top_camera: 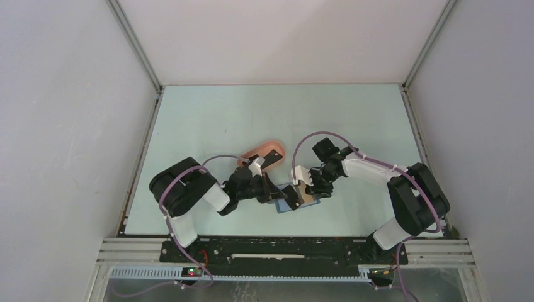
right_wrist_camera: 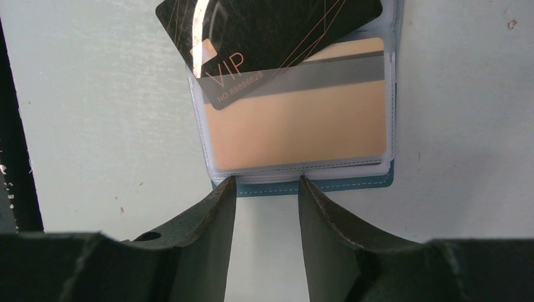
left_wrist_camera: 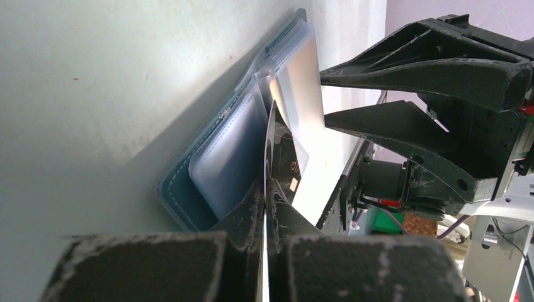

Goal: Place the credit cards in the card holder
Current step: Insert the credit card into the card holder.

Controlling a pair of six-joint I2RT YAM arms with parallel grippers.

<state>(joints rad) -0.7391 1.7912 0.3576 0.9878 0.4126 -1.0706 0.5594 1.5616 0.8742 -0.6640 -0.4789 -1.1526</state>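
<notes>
The blue card holder (right_wrist_camera: 340, 185) lies open on the table, its clear sleeves facing up. A tan-orange credit card (right_wrist_camera: 296, 126) sits fully inside the top sleeve. The black credit card (right_wrist_camera: 264, 31), printed "VIP", is tilted, with its lower corner slid into that sleeve. My left gripper (left_wrist_camera: 266, 189) is shut on the black card (left_wrist_camera: 283, 160), seen edge-on, beside the holder (left_wrist_camera: 182, 195). My right gripper (right_wrist_camera: 267, 179) is open, its fingertips resting on the holder's near edge with nothing between them. From above, the left gripper (top_camera: 275, 194) and right gripper (top_camera: 304, 192) meet over the holder (top_camera: 284, 206).
A pink oval tray (top_camera: 267, 151) lies just behind the left gripper, holding a dark object. The pale green table (top_camera: 352, 119) is ringed by white walls. In the left wrist view the right gripper's fingers (left_wrist_camera: 409, 69) reach in from the right, close to the sleeves.
</notes>
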